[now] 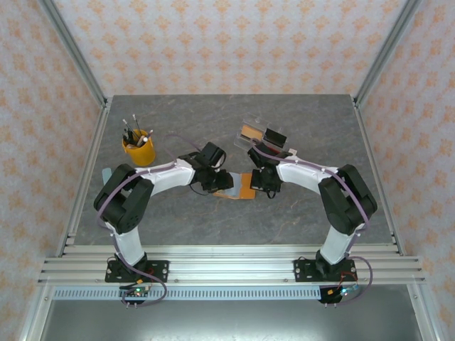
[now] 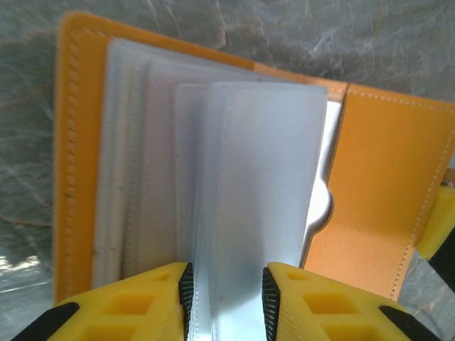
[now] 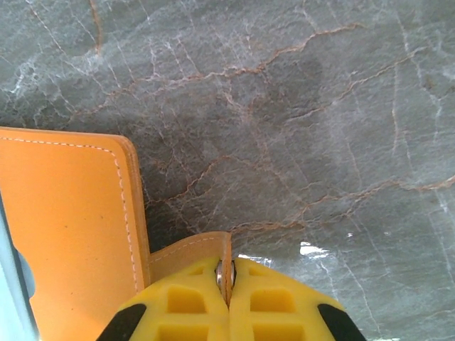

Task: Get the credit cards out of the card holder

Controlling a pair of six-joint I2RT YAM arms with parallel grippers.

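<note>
Orange leather marks the card holder (image 1: 243,192), lying open on the grey marbled table (image 1: 320,128) near its centre, between the two arms. Seen from the top camera, the left gripper (image 1: 217,182) comes in at the holder's 9 o'clock edge and the right gripper (image 1: 265,186) at its 3 o'clock edge. From the left wrist the card holder (image 2: 384,199) is spread wide, its stitched orange cover showing at 9 o'clock and 3 o'clock and a fan of cloudy clear plastic sleeves (image 2: 256,177) standing up from the middle. The left gripper (image 2: 226,298) has its yellow jaws partly apart with a few of those sleeves rising between them; the ribbed black pads (image 2: 269,291) sit right at the sleeves' sides, but I cannot tell whether they actually pinch the plastic or merely flank it. From the right wrist, the right gripper (image 3: 227,284) is fully closed on the small orange tab clasp (image 3: 192,252), which runs from the holder's cover (image 3: 71,227) at 9 o'clock into the jaws at 6 o'clock, bare stone (image 3: 284,106) beyond. A yellow cup (image 1: 139,150) of tools stands at the holder's 10 o'clock, well apart, and a clear tray (image 1: 264,135) sits at its 1 o'clock.
</note>
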